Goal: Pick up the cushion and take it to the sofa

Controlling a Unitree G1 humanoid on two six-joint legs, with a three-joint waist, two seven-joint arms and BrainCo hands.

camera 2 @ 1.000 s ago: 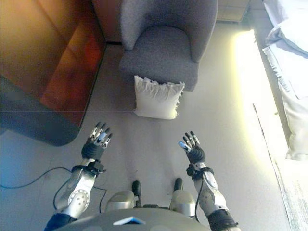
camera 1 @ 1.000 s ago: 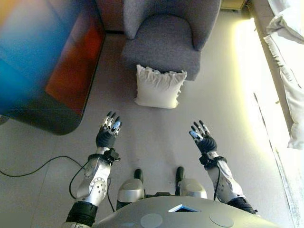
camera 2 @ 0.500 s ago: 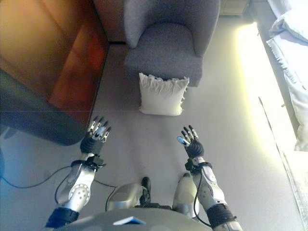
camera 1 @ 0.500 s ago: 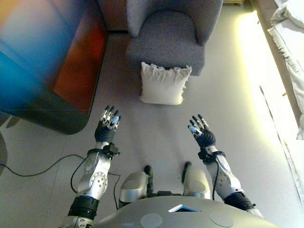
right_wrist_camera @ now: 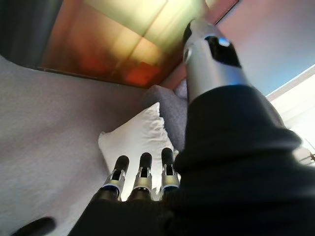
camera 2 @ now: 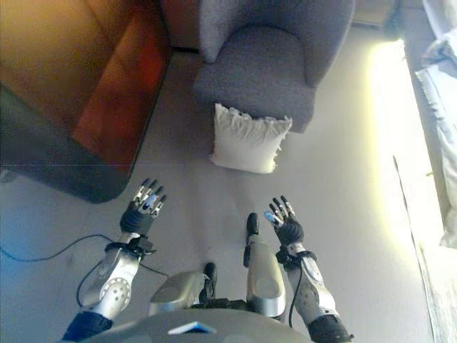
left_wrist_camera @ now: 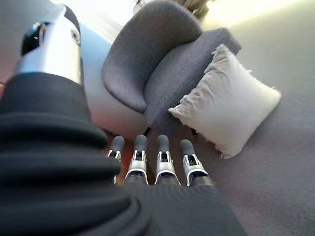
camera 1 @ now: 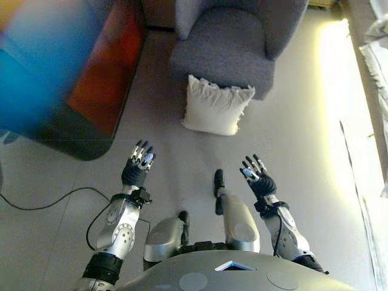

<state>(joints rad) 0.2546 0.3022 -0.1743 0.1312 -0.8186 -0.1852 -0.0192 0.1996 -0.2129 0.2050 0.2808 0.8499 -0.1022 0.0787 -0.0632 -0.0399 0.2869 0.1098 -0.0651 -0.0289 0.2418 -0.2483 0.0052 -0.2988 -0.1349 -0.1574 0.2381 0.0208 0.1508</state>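
On the grey floor [camera 1: 151, 139], just in front of the armchair: a white cushion [camera 1: 215, 108] with frilled edges, standing on one edge and leaning back against the front of the chair's seat. Nothing holds it.

Armchair [camera 1: 233, 45] is grey fabric, rounded back, directly ahead. To the left of it, a large piece of furniture with a reddish-brown face and a dark rounded edge [camera 1: 91, 91]; its corner comes near the left hand. Along the right side, a bright strip of light on the floor, and white cloth [camera 1: 379, 54] at the far right edge.

Left hand [camera 1: 137, 167] raised over bare floor, short of the cushion and to its left. Fingers straight and spread, nothing in them. Its wrist view shows the fingers in a row pointing toward cushion and chair.

Right hand [camera 1: 257, 177] raised likewise, short of the cushion and to its right, well apart from it. Fingers straight, released, empty. Its wrist view shows the cushion past the fingertips.
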